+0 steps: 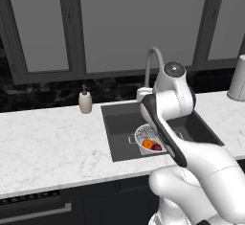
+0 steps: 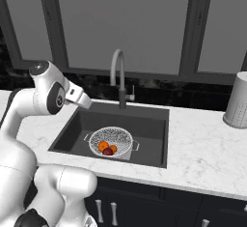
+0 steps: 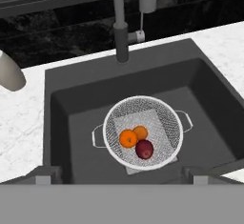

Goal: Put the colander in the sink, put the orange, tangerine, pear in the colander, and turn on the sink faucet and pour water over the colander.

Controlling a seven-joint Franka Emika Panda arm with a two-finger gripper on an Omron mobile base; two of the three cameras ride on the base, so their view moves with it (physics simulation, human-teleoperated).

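Note:
The white mesh colander (image 3: 162, 118) sits on the floor of the dark grey sink (image 3: 71, 123), over the lighter square. Inside it lie two bright orange round fruits (image 3: 127, 138) (image 3: 140, 132), the orange and the tangerine; which is which I cannot tell. The dark red pear (image 3: 144, 148) touches them. The colander (image 1: 142, 134) (image 2: 118, 136) with the fruit also shows in both base views. The grey gooseneck sink faucet (image 3: 121, 46) (image 1: 150, 61) (image 2: 117, 71) stands behind the basin, and no water is visible. My gripper (image 3: 119, 176) hovers open above the sink's near edge, holding nothing.
A small white soap dispenser (image 1: 85, 100) (image 3: 10, 73) stands on the marble counter (image 1: 48, 142) left of the sink. A tall grey perforated cylinder (image 2: 237, 107) (image 1: 238, 78) stands at the far right. Dark windows and a black backsplash close off the back.

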